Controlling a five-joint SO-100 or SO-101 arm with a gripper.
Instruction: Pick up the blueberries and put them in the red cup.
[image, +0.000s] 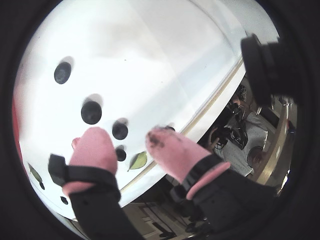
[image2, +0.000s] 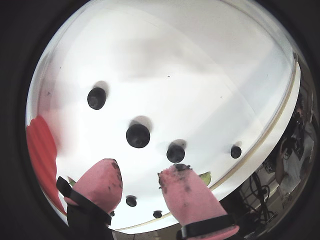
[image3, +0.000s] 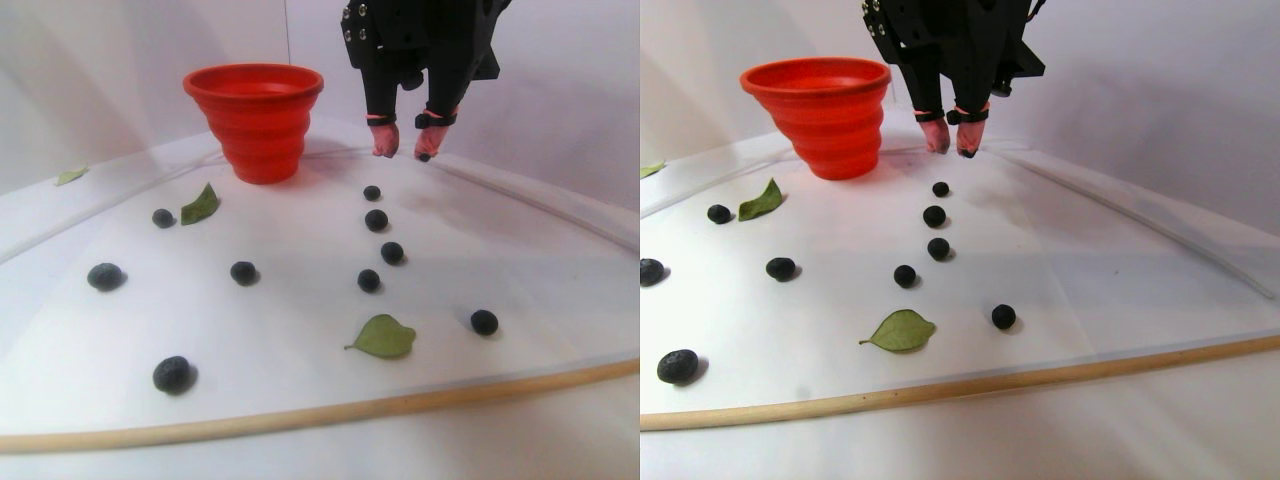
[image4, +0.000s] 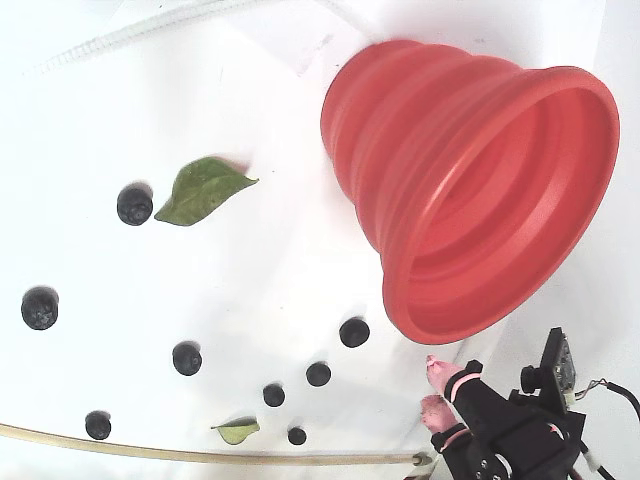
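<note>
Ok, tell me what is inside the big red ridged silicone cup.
In the fixed view the red collapsible silicone cup shows only bare stepped inner walls, with no small dark blueberries in sight. Its rim hides the near inner wall, and the stereo pair view shows only a strip of the upper far inner wall.

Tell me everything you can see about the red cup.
The red cup is bright red, looks like silicone, with stepped ridged walls tapering from a wide thick rim to a narrow base. It stands upright on the white surface, mouth up; the fixed view shows no berries in the part of its inside that is visible. The gripper hangs beside it, apart from it. Nothing else touches it.
</note>
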